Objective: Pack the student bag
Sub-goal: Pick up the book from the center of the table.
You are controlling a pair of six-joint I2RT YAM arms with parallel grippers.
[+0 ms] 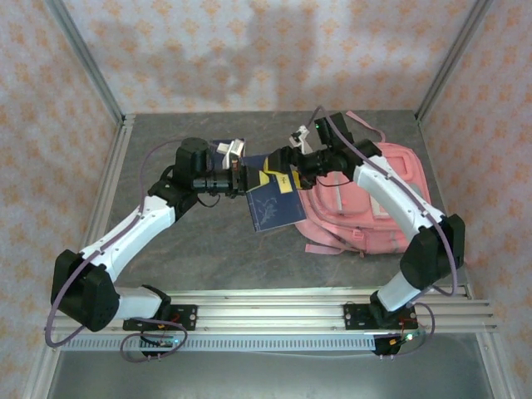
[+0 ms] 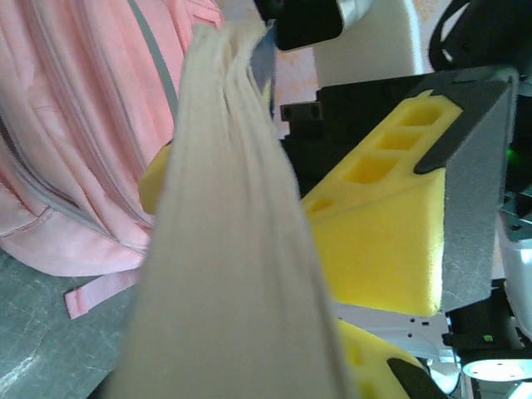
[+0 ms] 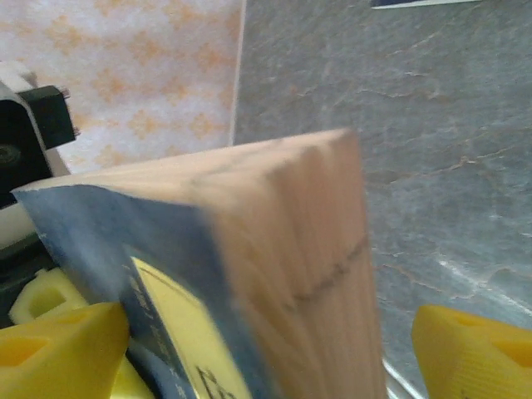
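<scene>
Student bag (image 1: 341, 218) lies flat at the worktop's (image 1: 208, 241) right rear, just right of the blue book (image 1: 273, 206), nearest the right arm. Left fingers (image 1: 241, 177) are clamped on the book's upper end; right fingers (image 1: 287, 170) stand wide apart around it, gripping nothing

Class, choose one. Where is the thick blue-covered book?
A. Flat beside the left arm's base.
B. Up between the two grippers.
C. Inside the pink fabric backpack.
B: the blue-covered book hangs between them, the left gripper shut on it and the right gripper open around it, beside the pink fabric backpack.
</scene>
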